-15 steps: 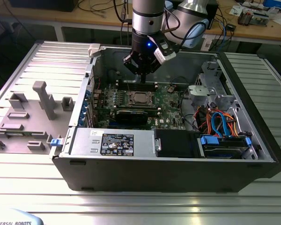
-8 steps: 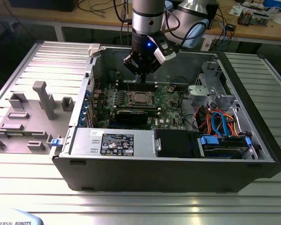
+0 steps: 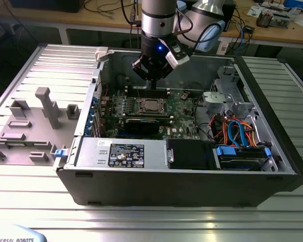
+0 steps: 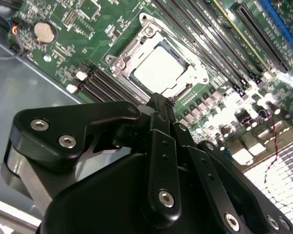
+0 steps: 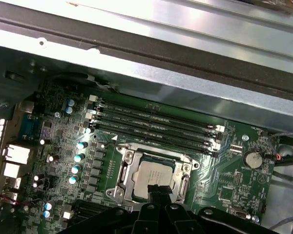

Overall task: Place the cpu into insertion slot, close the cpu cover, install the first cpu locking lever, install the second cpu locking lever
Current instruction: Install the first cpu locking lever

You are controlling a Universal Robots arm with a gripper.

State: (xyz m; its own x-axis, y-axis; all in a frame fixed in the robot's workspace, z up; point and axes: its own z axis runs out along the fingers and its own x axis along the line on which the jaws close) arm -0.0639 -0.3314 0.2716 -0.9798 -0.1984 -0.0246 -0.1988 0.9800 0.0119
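Cpu [image 4: 158, 70] lies flat in the slot [image 3: 143, 106] near the middle of the board [image 3: 184, 118]; the cover [image 5: 128, 173] frames it, its silvery top showing through the square opening. The gripper [image 4: 158, 101] hangs over the slot's edge, its fingers pressed together and pinching nothing; whether the tips touch the cover or the chip I cannot tell. In the second wrist view the black finger links fill the foreground and meet in a single point just at the cpu's rim; the first wrist view gives just that tip against the chip, along with the case wall behind the long memory slots [image 5: 156, 124] that run along one side of the slot. In both wrist views a coin cell [image 5: 254, 158] sits toward a corner of the board. The exterior view alone takes in the whole open case [image 3: 171, 186] lying on a ribbed table [image 3: 141, 222], with coloured cables [image 3: 237, 131] at the exterior view's right end.
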